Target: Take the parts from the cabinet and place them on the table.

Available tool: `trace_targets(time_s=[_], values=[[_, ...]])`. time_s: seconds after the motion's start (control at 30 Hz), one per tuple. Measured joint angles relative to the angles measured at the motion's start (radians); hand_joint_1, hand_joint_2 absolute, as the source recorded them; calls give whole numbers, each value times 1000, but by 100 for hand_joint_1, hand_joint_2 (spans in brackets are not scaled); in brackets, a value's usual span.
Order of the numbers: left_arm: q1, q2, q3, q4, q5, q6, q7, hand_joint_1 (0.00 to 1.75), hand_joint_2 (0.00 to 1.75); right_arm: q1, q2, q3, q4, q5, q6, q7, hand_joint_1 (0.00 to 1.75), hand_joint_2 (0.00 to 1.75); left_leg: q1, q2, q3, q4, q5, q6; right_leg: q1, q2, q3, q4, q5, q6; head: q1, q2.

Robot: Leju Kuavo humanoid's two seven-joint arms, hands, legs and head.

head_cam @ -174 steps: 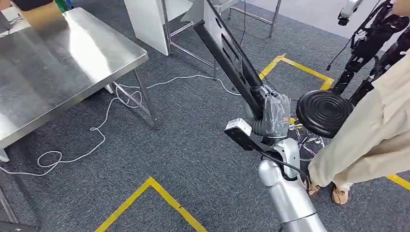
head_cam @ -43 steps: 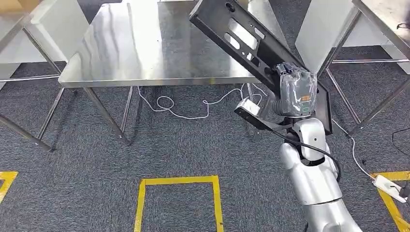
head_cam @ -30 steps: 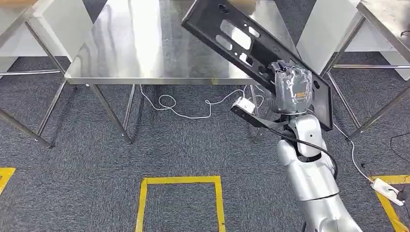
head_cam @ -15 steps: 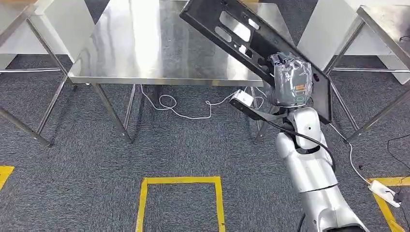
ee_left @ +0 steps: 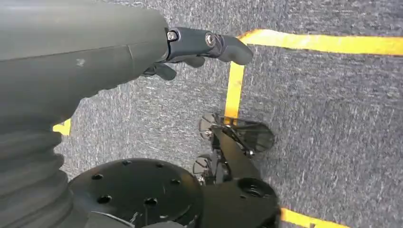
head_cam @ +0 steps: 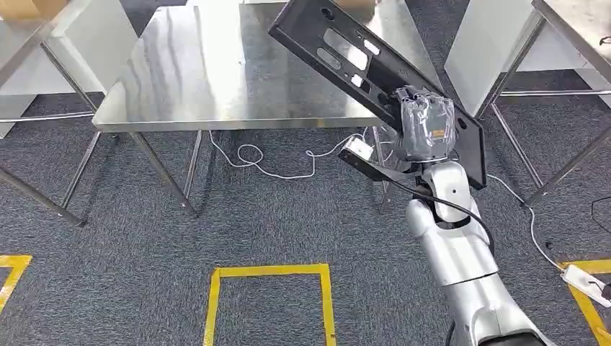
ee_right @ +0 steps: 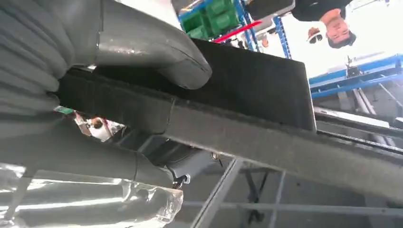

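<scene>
The right robot hand [head_cam: 426, 128] still grasps the long black perforated metal panel [head_cam: 346, 54], now angled further over the bare stainless-steel desk [head_cam: 180, 72]. Judged: still approaching the table, keeping the panel up next. The left robot hand [ee_left: 199, 47] hangs released.

Floor is dark grey carpet [head_cam: 274, 223] with yellow tape lines [head_cam: 266, 269] marking out boxes. Steel-topped table [head_cam: 216, 72] straight ahead on thin metal legs, more steel tables off to the left [head_cam: 29, 32] and right [head_cam: 576, 21], white panel [head_cam: 486, 50] beside the right one. White cable [head_cam: 274, 162] looped on the carpet under the middle table, white power strip [head_cam: 585, 280] at right.
</scene>
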Motion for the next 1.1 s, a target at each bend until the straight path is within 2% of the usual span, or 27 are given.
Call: trace_targets(time_s=[0.07,0.1,0.13,0.17,0.2,0.23,0.27,0.37,0.4,0.43,0.47,0.53,0.57,0.6,0.63,0.67,0.7,0.73,0.77,0.8,0.83,0.87,0.93,0.97,1.0,1.07,1.1], values=[[1,0,0,0,0,0,0,0,175,3,0,0,5,0,0,0,175,175,4,1,-75,125,-34,-4,6,0,0,0,-3,-4,0,0],[3,0,0,0,0,0,1,0,175,5,0,1,8,0,0,1,175,175,3,2,-86,130,-21,-2,8,0,2,0,-5,-7,0,0],[3,0,0,0,-1,2,1,0,175,7,0,1,8,0,0,2,175,175,3,2,-75,91,15,4,12,1,5,0,-7,-9,0,0],[3,0,0,0,-1,2,1,0,175,7,0,1,8,0,-1,3,175,175,1,1,-41,15,65,14,16,1,10,0,-9,-12,-1,0],[3,0,0,0,-2,3,1,0,175,7,0,1,8,-1,-1,3,175,175,-1,1,-1,-74,113,27,19,2,15,-1,-12,-14,0,0],[3,1,0,0,-3,3,1,0,175,7,0,1,8,-1,-2,3,175,175,-8,1,34,-152,139,44,19,2,18,-3,-15,-14,0,0],[2,7,0,0,-3,4,1,0,175,5,0,1,9,-1,-2,4,175,175,-12,6,44,-157,122,52,26,1,17,-3,-18,-10,4,0],[3,3,0,1,-6,3,3,0,175,7,0,2,9,-2,-4,5,175,175,-22,5,46,-167,117,60,20,-1,19,-11,-23,1,-4,0],[3,3,0,1,-6,4,3,0,175,5,1,1,9,-2,-4,5,175,175,-20,6,62,-185,121,60,29,-1,26,-18,-25,8,-5,0],[5,1,0,1,-6,4,3,0,175,6,0,0,8,-2,-5,5,175,175,-9,8,79,-205,129,55,27,-7,19,4,-31,8,1,0],[5,1,0,1,-8,4,3,0,175,1,0,0,8,-2,-5,5,175,175,-8,7,87,-209,124,62,29,-3,-8,52,-53,5,3,0],[2,0,0,1,-8,4,3,0,175,2,0,0,8,-2,-7,5,175,175,-10,6,92,-208,117,64,23,-2,-90,200,-102,0,5,0],[2,0,0,1,-9,3,3,0,175,7,-2,0,9,-2,-7,5,175,175,-11,4,94,-208,113,64,19,-2,-130,261,-118,3,5,0],[3,-1,0,1,-9,3,3,0,175,13,-2,0,10,-2,-7,5,175,175,-11,2,97,-206,109,62,17,-2,-153,285,-114,11,7,0],[3,-1,0,1,-9,3,3,0,175,15,-2,0,10,-2,-7,5,175,175,-10,-1,102,-205,104,59,13,-2,-149,257,-91,23,6,0],[5,-3,0,1,-9,3,3,0,175,15,-2,0,10,-3,-7,5,175,175,-9,-2,106,-202,98,54,8,-3,-124,192,-53,37,7,0],[5,-3,0,2,-9,3,3,0,175,14,-2,0,10,-3,-7,5,175,175,-6,-2,111,-194,89,48,1,-4,-80,88,-1,53,7,0],[5,-4,0,1,-9,3,3,0,175,13,-2,0,10,-3,-7,5,175,175,-4,-2,114,-184,77,40,-5,-6,-47,3,31,60,8,0],[4,-2,0,1,-9,4,3,0,175,13,-2,0,11,-3,-7,5,175,175,-12,-2,109,-178,69,30,5,-5,-34,13,26,51,10,0],[3,-3,0,1,-9,3,4,0,175,13,-2,1,11,-3,-7,5,175,175,-11,-3,108,-171,66,26,3,-1,-37,7,25,38,5,0],[3,-3,0,1,-10,3,3,0,175,16,-2,1,12,-3,-7,5,175,175,-9,-2,109,-170,65,25,4,-2,-37,8,21,32,0,0],[3,-3,0,1,-10,3,4,0,175,15,-3,0,12,-2,-7,5,175,175,-8,-1,110,-174,62,22,9,-1,-36,9,17,25,2,0],[4,-2,0,1,-10,4,4,0,175,11,-2,-1,12,-3,-7,5,175,175,-3,0,110,-161,46,11,-4,2,-28,7,14,15,1,0],[3,-3,0,1,-10,4,3,0,175,9,-3,-1,12,-3,-7,5,175,175,-2,1,93,-122,27,3,-5,2,-23,6,9,7,-2,0],[3,-3,0,1,-10,3,3,0,175,8,-3,-1,12,-3,-7,5,175,175,2,1,59,-58,-3,-4,-5,2,-20,6,6,2,-3,0],[4,-3,0,1,-10,3,4,0,175,8,-2,0,13,-3,-7,5,175,175,8,2,-38,111,-68,-12,-2,2,-13,6,0,-6,-3,0],[4,-3,0,1,-11,2,4,0,175,8,-2,0,15,-3,-7,5,175,175,9,3,-76,161,-71,-14,-1,2,-9,6,-4,-9,-3,0]])
